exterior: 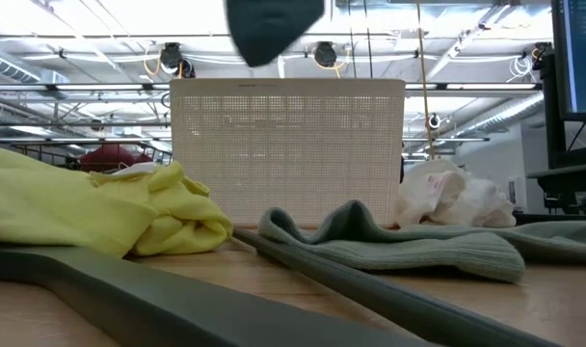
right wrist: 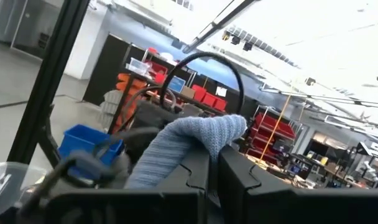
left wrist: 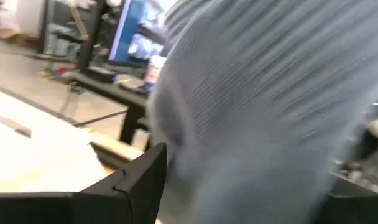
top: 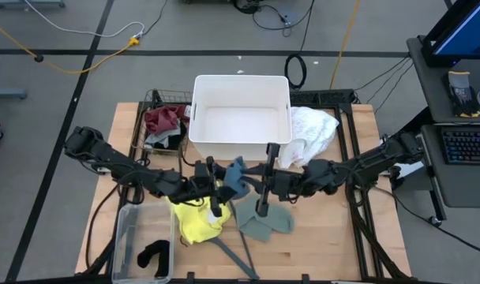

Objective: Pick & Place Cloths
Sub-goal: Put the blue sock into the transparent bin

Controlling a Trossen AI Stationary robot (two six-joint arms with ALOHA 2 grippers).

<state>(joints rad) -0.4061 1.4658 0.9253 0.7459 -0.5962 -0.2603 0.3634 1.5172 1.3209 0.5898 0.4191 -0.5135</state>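
From above, a teal cloth (top: 237, 178) is seen lifted over the middle of the tabletop (top: 319, 244), just near of the white bin (top: 240, 118). It is held by the right tool alone, which the left tool (top: 218, 189) meets there. A yellow cloth (top: 196, 221) is spread below the left tool, and a sage green cloth (top: 265, 221) lies to its right. A white cloth (top: 313, 132) is heaped right of the bin, a maroon cloth (top: 165, 120) is bundled in the wire basket (top: 151, 101) to its left, and a black cloth (top: 153, 254) rests in the clear tub (top: 123, 237) at the near left.

At tabletop level, the teal cloth (exterior: 272, 27) is seen hanging high before the bin (exterior: 288, 154), with the yellow cloth (exterior: 100, 207) left and the sage green cloth (exterior: 409, 246) right.

In the left wrist view, the teal cloth (left wrist: 263, 118) fills most of the picture; how far that tool is open cannot be told.

In the right wrist view, the fingers (right wrist: 195, 180) are closed tightly on a fold of the teal cloth (right wrist: 183, 146).
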